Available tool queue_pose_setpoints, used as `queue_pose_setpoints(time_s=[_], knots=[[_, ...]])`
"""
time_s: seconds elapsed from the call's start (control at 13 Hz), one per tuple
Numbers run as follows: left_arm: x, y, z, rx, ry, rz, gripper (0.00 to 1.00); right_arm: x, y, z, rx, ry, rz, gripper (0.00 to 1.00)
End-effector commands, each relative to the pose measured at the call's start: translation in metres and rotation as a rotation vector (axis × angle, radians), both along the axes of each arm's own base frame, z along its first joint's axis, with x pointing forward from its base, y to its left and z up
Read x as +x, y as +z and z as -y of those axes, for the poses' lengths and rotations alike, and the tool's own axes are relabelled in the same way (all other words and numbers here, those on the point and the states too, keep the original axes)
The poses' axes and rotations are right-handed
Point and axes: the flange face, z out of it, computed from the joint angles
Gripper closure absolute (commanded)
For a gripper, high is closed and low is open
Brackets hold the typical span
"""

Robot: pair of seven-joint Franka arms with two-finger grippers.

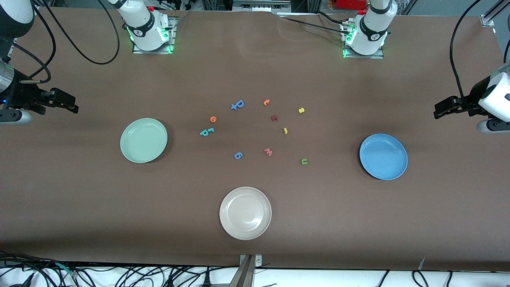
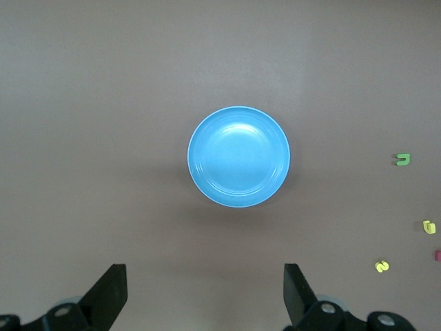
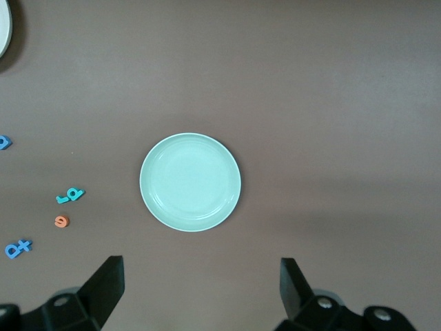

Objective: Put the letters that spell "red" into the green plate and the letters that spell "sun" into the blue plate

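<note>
The green plate (image 1: 144, 140) (image 3: 190, 181) lies toward the right arm's end of the table and the blue plate (image 1: 383, 156) (image 2: 239, 156) toward the left arm's end, both with nothing in them. Between them lie the orange "e" (image 1: 213, 119) (image 3: 61, 221), two touching teal letters (image 1: 206, 132) (image 3: 69, 196), the yellow "s" (image 1: 301, 110) (image 2: 382, 266), the yellow bar (image 1: 285, 130) (image 2: 429, 227) and the green "u" (image 1: 304, 161) (image 2: 403, 159). My right gripper (image 1: 75, 105) (image 3: 201, 272) hangs open over the table's end past the green plate. My left gripper (image 1: 437, 111) (image 2: 205, 276) hangs open past the blue plate. Neither holds anything.
An off-white plate (image 1: 245, 213) sits nearest the front camera, midway along the table. Other letters lie among the task's: darker blue ones (image 1: 238, 105) (image 3: 18, 247), a blue one (image 1: 238, 155), an orange "c" (image 1: 266, 102), a dark red one (image 1: 274, 118), a pink one (image 1: 268, 152).
</note>
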Motion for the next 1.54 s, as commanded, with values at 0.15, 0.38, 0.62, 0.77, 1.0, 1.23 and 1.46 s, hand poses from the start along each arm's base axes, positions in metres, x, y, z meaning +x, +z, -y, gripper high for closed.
queue_pose_setpoints(time_s=[0.15, 0.38, 0.62, 0.77, 1.0, 1.23, 1.46], knots=[[0.003, 0.005, 0.000, -0.013, 0.006, 0.002, 0.00, -0.001, 0.003, 0.001, -0.017, 0.019, -0.005, 0.00], [0.003, 0.005, 0.001, -0.013, 0.004, 0.001, 0.00, -0.001, 0.002, -0.002, -0.017, 0.022, -0.014, 0.00], [0.003, 0.004, 0.001, -0.013, 0.004, -0.001, 0.00, 0.000, -0.004, -0.007, -0.016, 0.029, -0.025, 0.00], [0.003, 0.005, 0.002, -0.014, 0.003, 0.001, 0.00, 0.000, -0.005, -0.007, -0.014, 0.027, -0.028, 0.00], [0.003, 0.005, 0.002, -0.013, 0.003, 0.001, 0.00, 0.002, -0.006, -0.007, -0.014, 0.024, -0.027, 0.00], [0.003, 0.005, 0.003, -0.013, 0.001, 0.001, 0.00, 0.004, -0.012, -0.005, -0.014, 0.021, -0.037, 0.00], [0.003, 0.005, 0.003, -0.013, 0.001, 0.001, 0.00, 0.009, -0.025, -0.003, -0.013, 0.023, -0.060, 0.00]])
